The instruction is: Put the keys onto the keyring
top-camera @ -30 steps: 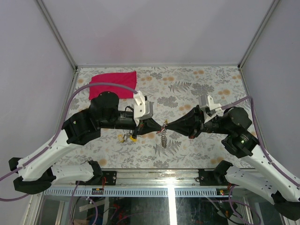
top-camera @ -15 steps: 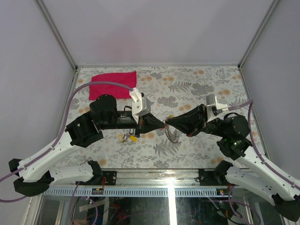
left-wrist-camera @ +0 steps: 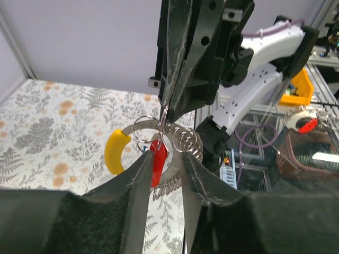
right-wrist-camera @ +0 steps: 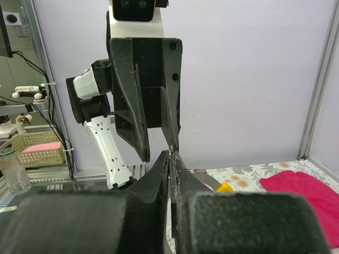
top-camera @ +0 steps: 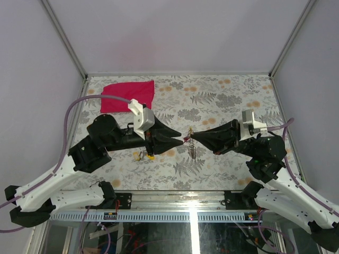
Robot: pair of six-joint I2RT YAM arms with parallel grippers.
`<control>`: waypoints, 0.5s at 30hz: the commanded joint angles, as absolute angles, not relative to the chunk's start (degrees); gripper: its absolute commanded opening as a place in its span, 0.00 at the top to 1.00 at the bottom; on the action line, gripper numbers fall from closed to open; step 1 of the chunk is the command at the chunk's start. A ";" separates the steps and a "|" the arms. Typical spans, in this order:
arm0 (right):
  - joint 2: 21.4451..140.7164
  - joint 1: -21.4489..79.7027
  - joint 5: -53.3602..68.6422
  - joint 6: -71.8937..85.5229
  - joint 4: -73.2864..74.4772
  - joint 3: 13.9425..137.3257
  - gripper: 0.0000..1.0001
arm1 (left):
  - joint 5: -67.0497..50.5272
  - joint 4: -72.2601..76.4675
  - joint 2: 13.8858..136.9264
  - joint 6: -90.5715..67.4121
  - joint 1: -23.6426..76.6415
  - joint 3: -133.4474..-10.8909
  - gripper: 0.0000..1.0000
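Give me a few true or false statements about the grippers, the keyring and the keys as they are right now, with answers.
1. The right gripper is shut on the keyring. True.
2. The left gripper is clamped tight. False: its jaws stand apart, with the red key just beyond their tips.
3. The keyring lies flat on the table. False: it hangs in the air from the right gripper.
4. The cloth lies in the far left corner of the table. True.
5. The yellow key is held by a gripper. False: it lies on the table under the left arm.
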State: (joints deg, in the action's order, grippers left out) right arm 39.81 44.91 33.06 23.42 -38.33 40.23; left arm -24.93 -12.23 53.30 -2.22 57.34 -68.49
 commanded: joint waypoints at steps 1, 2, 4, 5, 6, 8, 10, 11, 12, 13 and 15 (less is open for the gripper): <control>38.89 45.17 34.24 21.36 -41.26 42.51 1.00 | -22.23 -1.52 50.76 -5.75 57.47 -65.70 0.69; 38.96 45.15 34.54 21.40 -41.08 42.61 1.00 | -22.28 -0.63 50.78 -6.12 57.44 -65.28 0.68; 38.94 45.18 34.87 21.50 -40.98 42.71 1.00 | -22.76 0.77 50.89 -6.91 57.41 -64.79 0.66; 38.96 45.16 34.93 21.50 -40.98 42.71 1.00 | -23.22 1.57 51.08 -7.32 57.44 -64.64 0.66; 38.93 45.17 35.02 21.53 -41.05 42.75 1.00 | -23.90 2.23 51.41 -7.78 57.48 -64.50 0.66; 38.99 45.18 35.22 21.62 -41.17 42.78 1.00 | -25.28 3.12 52.26 -8.39 57.48 -64.42 0.66; 38.90 45.18 35.33 21.71 -41.22 42.85 1.00 | -26.73 3.30 53.15 -8.52 57.48 -64.56 0.66; 38.90 45.18 35.27 21.62 -41.22 42.81 1.00 | -27.27 3.34 53.42 -8.52 57.46 -64.61 0.66; 38.78 45.18 35.18 21.57 -41.23 42.80 1.00 | -27.60 3.37 53.67 -8.53 57.46 -64.56 0.67; 38.65 45.18 35.12 21.54 -41.27 42.80 1.00 | -27.87 3.46 53.76 -8.57 57.46 -64.53 0.67; 38.55 45.13 34.94 21.46 -41.23 42.76 1.00 | -28.02 3.55 53.90 -8.69 57.47 -64.19 0.67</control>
State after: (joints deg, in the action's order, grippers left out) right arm 39.55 44.91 35.09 22.44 -38.00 40.23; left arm -26.09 -1.37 53.91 -7.70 57.34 -64.86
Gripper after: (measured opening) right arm 0.010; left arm 0.338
